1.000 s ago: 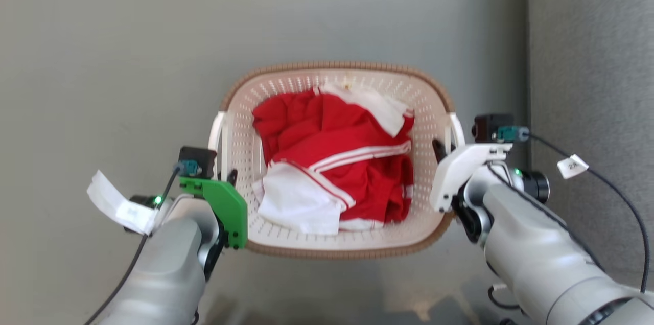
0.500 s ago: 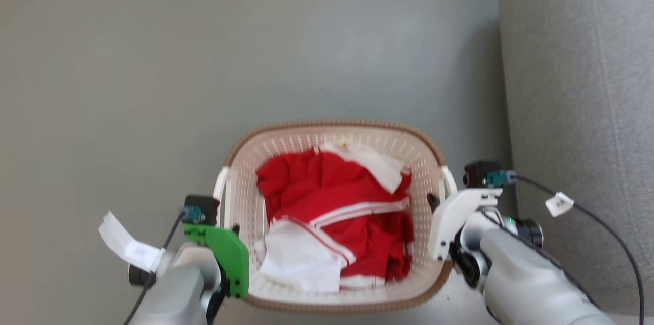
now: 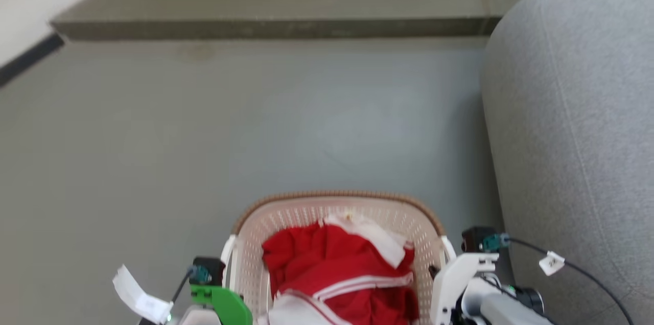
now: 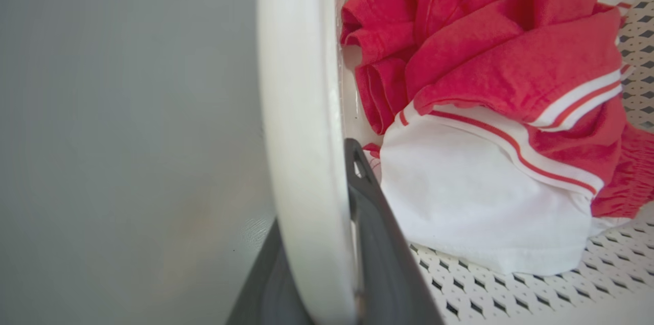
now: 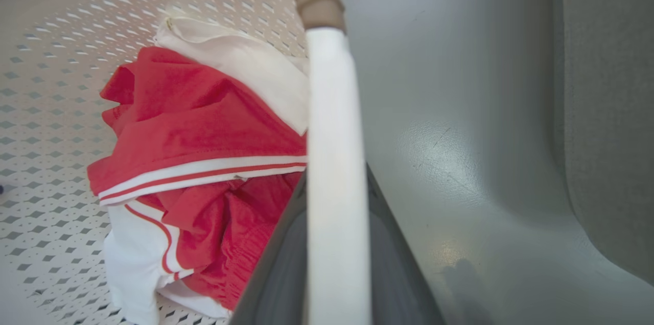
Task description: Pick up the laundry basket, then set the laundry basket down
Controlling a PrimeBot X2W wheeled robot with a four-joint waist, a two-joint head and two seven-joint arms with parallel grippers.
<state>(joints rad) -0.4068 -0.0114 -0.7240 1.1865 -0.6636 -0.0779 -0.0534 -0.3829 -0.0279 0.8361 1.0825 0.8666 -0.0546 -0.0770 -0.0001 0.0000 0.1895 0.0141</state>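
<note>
My left fingers [image 4: 375, 243] pinch the laundry basket [image 3: 306, 215] by its left handle [image 4: 301, 136], and my right fingers [image 5: 393, 263] pinch its right handle [image 5: 334, 161], so the grasp is made. The laundry basket sits between my arms above the grey floor [image 3: 204, 136]. I cannot tell if it is clear of it. Setting it down remains.

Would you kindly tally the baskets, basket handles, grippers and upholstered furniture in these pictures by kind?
Cream-white perforated plastic laundry basket with brown woven-look rim: 1
White side handles, left handle and right handle: 2
Dark-fingered grippers, left gripper and right gripper, each closed around a handle: 2
Grey fabric-covered seat: 1
Total: 6
</note>
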